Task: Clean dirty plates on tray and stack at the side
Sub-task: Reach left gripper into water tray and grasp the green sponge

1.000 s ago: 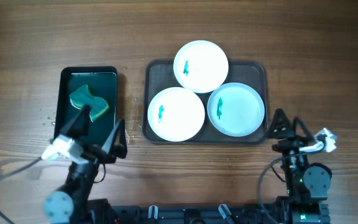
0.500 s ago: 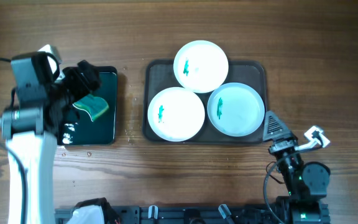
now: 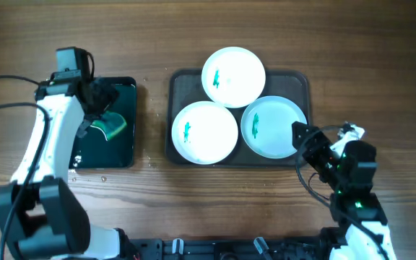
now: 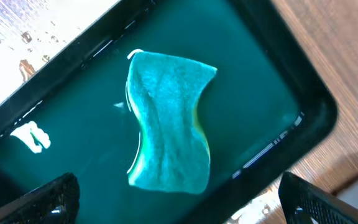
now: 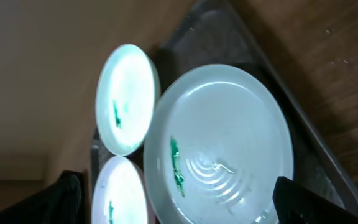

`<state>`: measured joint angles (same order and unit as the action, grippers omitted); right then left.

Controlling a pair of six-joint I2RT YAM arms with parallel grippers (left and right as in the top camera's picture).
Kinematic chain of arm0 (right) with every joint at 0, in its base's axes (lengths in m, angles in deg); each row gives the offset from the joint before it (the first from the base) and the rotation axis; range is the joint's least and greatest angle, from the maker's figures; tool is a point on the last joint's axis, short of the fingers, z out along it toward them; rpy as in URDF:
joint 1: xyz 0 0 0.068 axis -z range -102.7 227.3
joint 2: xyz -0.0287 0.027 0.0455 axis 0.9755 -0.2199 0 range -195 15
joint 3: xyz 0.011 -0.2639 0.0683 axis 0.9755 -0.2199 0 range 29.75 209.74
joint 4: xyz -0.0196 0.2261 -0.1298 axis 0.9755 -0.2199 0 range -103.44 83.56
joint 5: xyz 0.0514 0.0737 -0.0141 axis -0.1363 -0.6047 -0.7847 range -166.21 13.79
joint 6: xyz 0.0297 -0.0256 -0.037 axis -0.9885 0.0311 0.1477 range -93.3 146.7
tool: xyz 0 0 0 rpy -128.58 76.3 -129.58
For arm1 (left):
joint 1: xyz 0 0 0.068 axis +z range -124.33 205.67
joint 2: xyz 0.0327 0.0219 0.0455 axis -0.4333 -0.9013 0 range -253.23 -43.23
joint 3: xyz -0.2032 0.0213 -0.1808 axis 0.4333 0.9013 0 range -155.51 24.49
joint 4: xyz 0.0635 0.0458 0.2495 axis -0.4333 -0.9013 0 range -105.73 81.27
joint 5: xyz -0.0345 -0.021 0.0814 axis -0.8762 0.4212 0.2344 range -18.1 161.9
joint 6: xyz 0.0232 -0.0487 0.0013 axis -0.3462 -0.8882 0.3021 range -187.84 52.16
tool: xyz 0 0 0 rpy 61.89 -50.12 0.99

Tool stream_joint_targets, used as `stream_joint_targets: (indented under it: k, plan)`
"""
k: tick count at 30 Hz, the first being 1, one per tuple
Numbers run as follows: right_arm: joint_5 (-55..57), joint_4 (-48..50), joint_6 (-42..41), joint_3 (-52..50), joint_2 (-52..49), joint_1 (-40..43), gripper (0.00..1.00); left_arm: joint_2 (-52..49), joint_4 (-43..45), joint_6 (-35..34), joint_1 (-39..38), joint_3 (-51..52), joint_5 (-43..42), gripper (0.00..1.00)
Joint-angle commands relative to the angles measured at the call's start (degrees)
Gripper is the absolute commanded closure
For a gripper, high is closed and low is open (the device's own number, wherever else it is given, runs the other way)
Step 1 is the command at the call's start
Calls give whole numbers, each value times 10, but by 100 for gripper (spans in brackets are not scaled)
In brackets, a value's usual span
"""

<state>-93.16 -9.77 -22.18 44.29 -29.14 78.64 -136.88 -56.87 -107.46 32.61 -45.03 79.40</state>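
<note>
Three white plates lie on the dark tray (image 3: 298, 81): one at the back (image 3: 233, 76), one at the front left (image 3: 204, 132), and a faintly bluish one at the front right (image 3: 274, 127). Each has a small green smear. In the right wrist view the bluish plate (image 5: 222, 146) fills the middle, with the other two to its left. My right gripper (image 3: 302, 139) is open, its fingers spread wide just over the bluish plate's right edge. My left gripper (image 3: 96, 101) is open above the green sponge (image 4: 169, 121), which lies in the small black tray (image 3: 128, 144).
The small glossy black tray holds the sponge (image 3: 110, 124) and a film of water. Water droplets dot the wood around it (image 3: 146, 155). Bare wooden table (image 3: 208, 36) lies behind and to the right of the plate tray.
My left arm has shifted slightly and now hovers over the sponge. My right arm has risen from the front edge and reached to the bluish plate's right rim.
</note>
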Motion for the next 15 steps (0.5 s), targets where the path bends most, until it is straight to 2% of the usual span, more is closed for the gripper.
stream_joint_targets:
  k: [1, 10, 13, 15]
  plan:
    - [-11, 15, 17, 14, -38, 1, 0, -35, 5, -16, 1, -8, 24, 0]
    - [-9, 10, -61, 13, -45, 1, 0, -114, 30, -16, 6, -8, 17, 0]
    - [-7, -21, -91, 12, -45, 1, 0, -123, 57, -16, 9, -8, 11, 8]
    - [2, -35, -99, 12, -45, 1, 0, -126, 73, -16, 11, -8, 10, 9]
